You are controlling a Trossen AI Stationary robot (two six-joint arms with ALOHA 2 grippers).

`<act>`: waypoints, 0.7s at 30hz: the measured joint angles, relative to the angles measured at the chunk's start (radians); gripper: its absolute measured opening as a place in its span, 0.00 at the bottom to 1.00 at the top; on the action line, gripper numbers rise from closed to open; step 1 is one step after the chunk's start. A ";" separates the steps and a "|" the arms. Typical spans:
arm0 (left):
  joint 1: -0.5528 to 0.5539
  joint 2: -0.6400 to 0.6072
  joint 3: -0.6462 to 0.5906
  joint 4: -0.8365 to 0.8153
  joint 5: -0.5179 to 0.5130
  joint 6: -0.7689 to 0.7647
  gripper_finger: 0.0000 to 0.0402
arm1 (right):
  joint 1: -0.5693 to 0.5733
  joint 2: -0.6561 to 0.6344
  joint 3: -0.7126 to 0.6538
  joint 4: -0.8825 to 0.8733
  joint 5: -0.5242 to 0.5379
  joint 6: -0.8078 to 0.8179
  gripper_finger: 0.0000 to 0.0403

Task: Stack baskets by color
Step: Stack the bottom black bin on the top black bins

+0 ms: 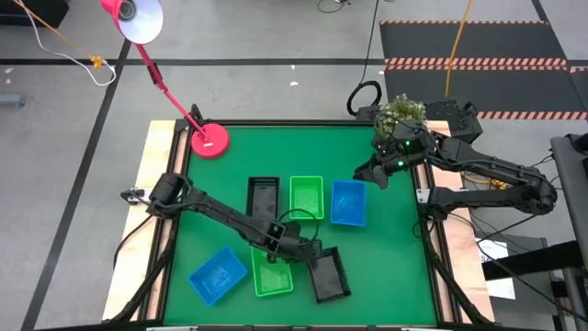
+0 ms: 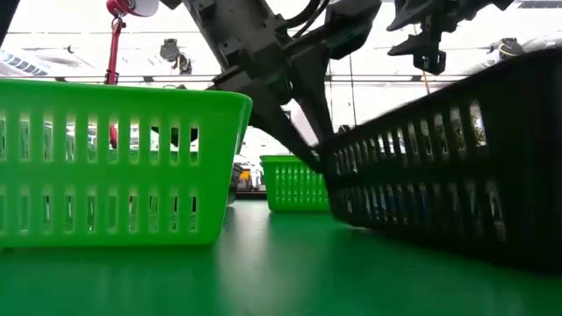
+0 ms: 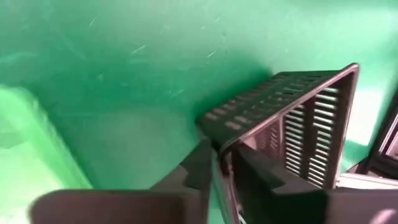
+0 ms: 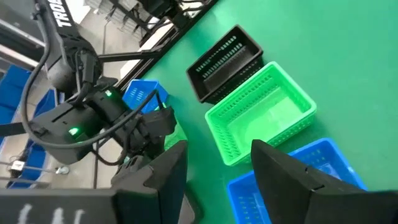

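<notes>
Left gripper [image 1: 308, 253] is clamped on the wall of the tilted black basket [image 1: 329, 274] at the near edge, right gripper [image 1: 378, 175] waiting open beyond the blue basket [image 1: 348, 202], and full sorting looks far off.

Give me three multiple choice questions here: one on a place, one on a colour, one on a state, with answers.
1. Where is the pink lamp base? A at a corner of the green mat; B between two green baskets; C inside a blue basket.
2. What colour basket does the left pincer grip? A green; B black; C blue.
3. The right pincer is: A shut on a blue basket; B shut on a green basket; C open, empty.
Answers: A, it sits at the mat's corner; B, fingers clamp the wall of the black basket; C, fingers apart, nothing between.
</notes>
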 joint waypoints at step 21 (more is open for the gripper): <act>0.141 -0.142 0.000 0.025 0.031 0.235 0.02 | -0.020 0.000 0.000 0.005 0.000 -0.046 0.42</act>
